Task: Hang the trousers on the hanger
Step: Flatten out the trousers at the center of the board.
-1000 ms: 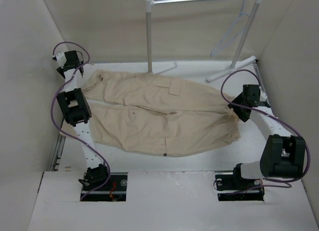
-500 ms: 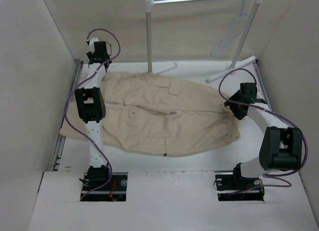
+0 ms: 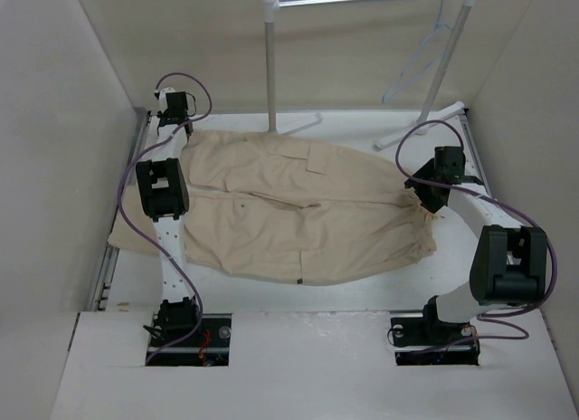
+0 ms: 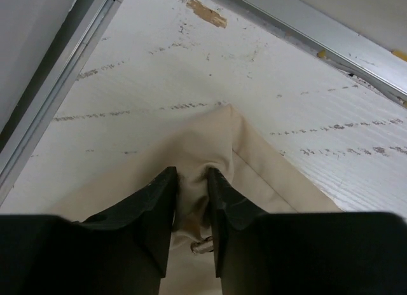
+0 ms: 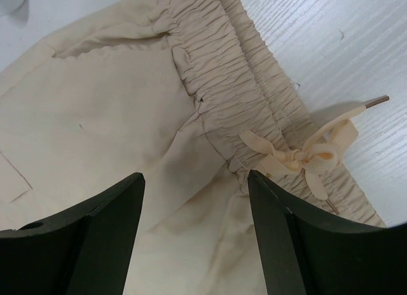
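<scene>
The beige trousers (image 3: 289, 212) lie flat across the table, legs to the left and waist to the right. My left gripper (image 3: 175, 123) is at the far-left leg end. In the left wrist view it (image 4: 192, 180) is shut on a bunched fold of the trousers (image 4: 254, 161) near the cuff corner. My right gripper (image 3: 425, 195) hovers at the waist. The right wrist view shows it (image 5: 196, 180) open over the cloth (image 5: 114, 117), beside the elastic waistband and the drawstring bow (image 5: 305, 156). The pale wire hanger (image 3: 423, 60) hangs from the rack's bar at the back right.
A white tubular rack (image 3: 270, 62) stands at the back, its feet on the table behind the trousers. Walls close in on the left, right and back. A metal rail (image 4: 57, 85) runs along the table's left edge.
My left arm has swung from the left wall to the far-left leg end, and its fingers have closed on the cloth. My right gripper has shifted slightly at the waist.
</scene>
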Robot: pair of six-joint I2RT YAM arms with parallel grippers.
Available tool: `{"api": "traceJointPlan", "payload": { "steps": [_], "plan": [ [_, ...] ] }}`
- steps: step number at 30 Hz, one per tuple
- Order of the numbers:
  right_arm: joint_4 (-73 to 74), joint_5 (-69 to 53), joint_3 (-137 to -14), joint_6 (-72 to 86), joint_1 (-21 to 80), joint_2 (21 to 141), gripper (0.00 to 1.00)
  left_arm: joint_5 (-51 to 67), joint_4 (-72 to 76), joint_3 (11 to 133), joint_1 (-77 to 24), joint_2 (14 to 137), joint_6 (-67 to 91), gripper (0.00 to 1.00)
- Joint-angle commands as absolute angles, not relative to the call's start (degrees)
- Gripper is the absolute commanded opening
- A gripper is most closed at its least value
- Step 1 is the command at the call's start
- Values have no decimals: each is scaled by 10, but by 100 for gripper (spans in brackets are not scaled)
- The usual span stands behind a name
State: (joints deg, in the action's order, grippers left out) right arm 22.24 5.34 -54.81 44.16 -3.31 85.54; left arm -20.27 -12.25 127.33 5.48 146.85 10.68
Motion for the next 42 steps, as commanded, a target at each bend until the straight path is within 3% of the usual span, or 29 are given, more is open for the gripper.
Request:
{"api": "traceJointPlan", "payload": {
  "steps": [1,4,9,15,21,26,33,36,40,42],
  "plan": [
    [202,56,-572,442,-29,865,72,-201,-104,1300,58,1456,101,19],
    [199,57,-571,447,-29,876,72,-207,-104,1307,68,1454,107,10],
    [199,60,-581,448,-29,896,72,-211,-94,1311,98,1433,124,5],
    [198,66,-591,443,-34,913,72,-207,-77,1341,150,1438,134,4],
    [202,66,-582,425,-41,911,74,-147,-43,1353,185,1465,158,11],
    [196,38,-579,405,-43,910,76,-142,-32,1364,190,1477,170,44],
    [182,21,-584,389,-41,958,76,-170,-47,1352,184,1450,185,65],
    [195,-2,-608,392,-46,1006,67,-170,-57,1322,169,1419,213,67],
    [205,7,-620,412,-51,1020,20,-175,-54,1258,120,1362,227,68],
    [214,18,-629,430,-65,1015,7,-181,-44,1211,88,1326,233,68]
  ]
}}
